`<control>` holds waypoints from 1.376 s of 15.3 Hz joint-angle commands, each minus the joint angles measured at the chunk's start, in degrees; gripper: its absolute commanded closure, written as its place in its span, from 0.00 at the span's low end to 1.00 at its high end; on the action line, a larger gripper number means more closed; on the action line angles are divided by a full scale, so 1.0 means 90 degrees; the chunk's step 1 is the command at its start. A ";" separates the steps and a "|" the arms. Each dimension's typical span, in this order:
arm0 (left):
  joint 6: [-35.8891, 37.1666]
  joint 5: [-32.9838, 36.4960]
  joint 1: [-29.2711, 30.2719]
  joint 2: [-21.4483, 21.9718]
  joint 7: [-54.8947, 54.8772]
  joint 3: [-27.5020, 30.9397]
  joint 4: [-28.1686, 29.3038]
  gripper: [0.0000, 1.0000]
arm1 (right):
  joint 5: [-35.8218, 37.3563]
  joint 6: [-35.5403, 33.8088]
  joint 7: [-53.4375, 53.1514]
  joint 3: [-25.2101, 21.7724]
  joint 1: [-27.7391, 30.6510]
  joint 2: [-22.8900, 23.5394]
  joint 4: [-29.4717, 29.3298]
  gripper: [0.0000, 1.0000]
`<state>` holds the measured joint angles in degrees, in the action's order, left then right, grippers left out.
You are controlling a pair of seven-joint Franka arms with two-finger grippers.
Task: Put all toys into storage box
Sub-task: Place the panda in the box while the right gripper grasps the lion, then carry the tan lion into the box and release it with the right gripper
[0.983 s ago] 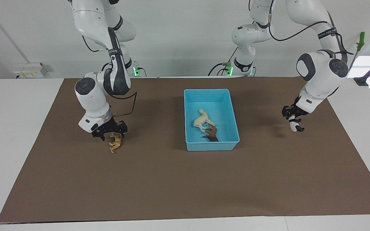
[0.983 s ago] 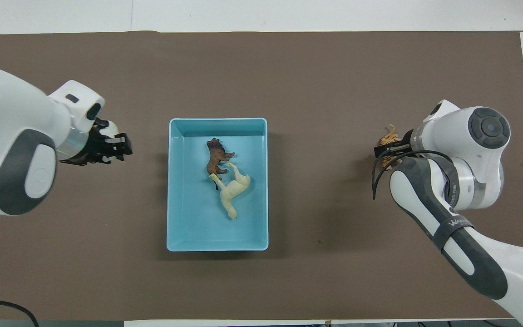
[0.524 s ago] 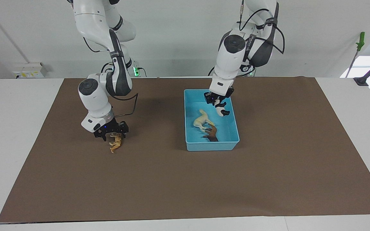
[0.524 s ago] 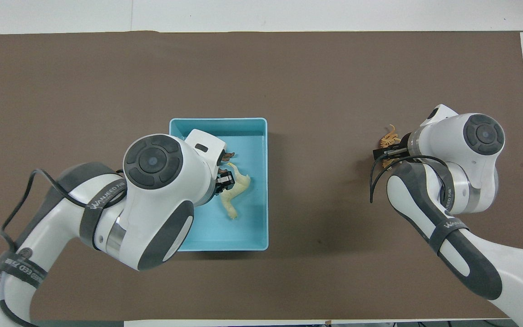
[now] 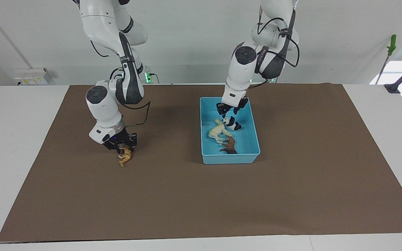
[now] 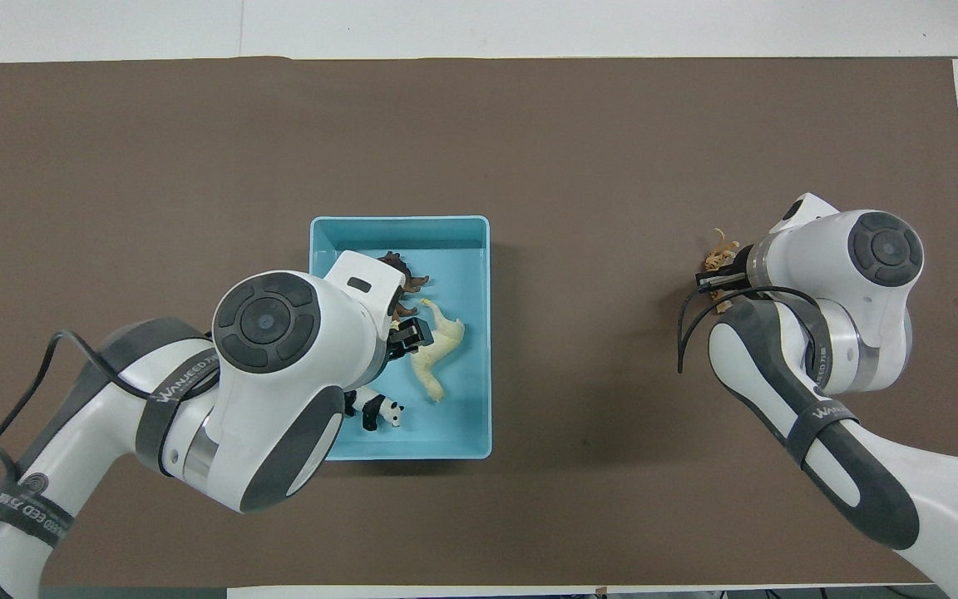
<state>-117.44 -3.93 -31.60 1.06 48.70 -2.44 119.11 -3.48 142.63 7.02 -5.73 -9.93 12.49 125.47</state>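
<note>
The light blue storage box (image 5: 230,158) (image 6: 400,220) stands mid-table. In it lie a cream-white horse (image 5: 218,131) (image 6: 437,353), a dark brown figure (image 5: 229,144) (image 6: 402,270) and a black-and-white panda (image 5: 231,122) (image 6: 375,409). My left gripper (image 5: 231,107) (image 6: 408,333) hangs open just above the panda, which is free of it. Toward the right arm's end, the orange tiger (image 5: 125,157) (image 6: 720,249) sits on the mat. My right gripper (image 5: 123,148) (image 6: 713,276) is down on the tiger's upper part and shut on it.
A brown mat (image 5: 201,202) covers most of the white table (image 5: 16,139). A green-handled tool (image 5: 391,43) stands off the table at the left arm's end.
My left arm swung in from its end of the table to over the box, then opened, and the panda dropped in beside the horse. My right gripper closed on the tiger.
</note>
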 commanded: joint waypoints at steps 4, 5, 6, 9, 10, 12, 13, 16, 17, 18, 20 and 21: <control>0.1054 -0.0041 0.1115 0.0194 -0.1402 0.0037 -0.0879 0.00 | -0.0111 -0.1272 -0.0085 0.0061 0.0195 -0.0265 -0.0930 0.91; 0.1308 -0.0041 0.1379 0.0214 -0.1919 0.0046 -0.1094 0.00 | -0.0121 -0.1615 -0.0367 0.0090 0.0147 -0.0294 -0.1252 0.91; 0.1620 -0.0032 0.1643 0.0204 -0.2292 0.0056 -0.1367 0.00 | -0.0121 -0.1909 -0.0767 0.0138 0.0088 -0.0381 -0.1555 0.91; 0.2694 0.0007 0.2512 0.0185 -0.3570 0.0066 -0.2119 0.00 | -0.0695 -0.2409 -0.2104 0.0451 -0.0360 -0.0373 -0.2513 0.91; 0.2987 0.0075 0.2631 0.0136 -0.3894 0.0066 -0.2402 0.00 | -0.0774 -0.2410 -0.2524 0.0500 -0.0661 -0.0334 -0.2670 0.91; 0.3224 0.0358 0.2681 0.0068 -0.4296 0.0066 -0.2638 0.00 | -0.0775 -0.2158 -0.3538 0.0500 -0.1432 -0.0314 -0.2750 0.91; 0.3244 0.0427 0.2661 0.0048 -0.4433 0.0066 -0.2678 0.00 | -0.0766 -0.1943 -0.4028 0.0500 -0.1813 -0.0304 -0.2740 0.91; 0.3147 0.0379 0.2846 0.0048 -0.4512 0.0066 -0.2717 0.00 | -0.0659 -0.1474 -0.5424 0.0490 -0.3063 -0.0022 -0.2798 0.86; 0.3146 0.0359 0.2876 0.0000 -0.4561 0.0066 -0.2746 0.00 | -0.0590 -0.1385 -0.5738 0.0481 -0.3289 0.0056 -0.2886 0.77; 0.3175 0.0359 0.2866 -0.0107 -0.4561 0.0066 -0.2804 0.00 | -0.0464 -0.1423 -0.5877 0.0481 -0.3456 0.0105 -0.2935 0.42; 0.3224 0.0349 0.2905 -0.0157 -0.4571 0.0056 -0.2883 0.00 | -0.0181 -0.1657 -0.6014 0.0481 -0.3564 0.0096 -0.2955 0.00; 0.3215 0.0349 0.2905 -0.0157 -0.4581 0.0056 -0.2883 0.00 | -0.0073 -0.1842 -0.6015 0.0471 -0.3584 0.0087 -0.2964 0.00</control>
<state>-90.15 -1.25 -6.17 0.99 8.61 -1.46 95.49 -6.05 129.13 -46.94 -0.79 -42.86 12.97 100.41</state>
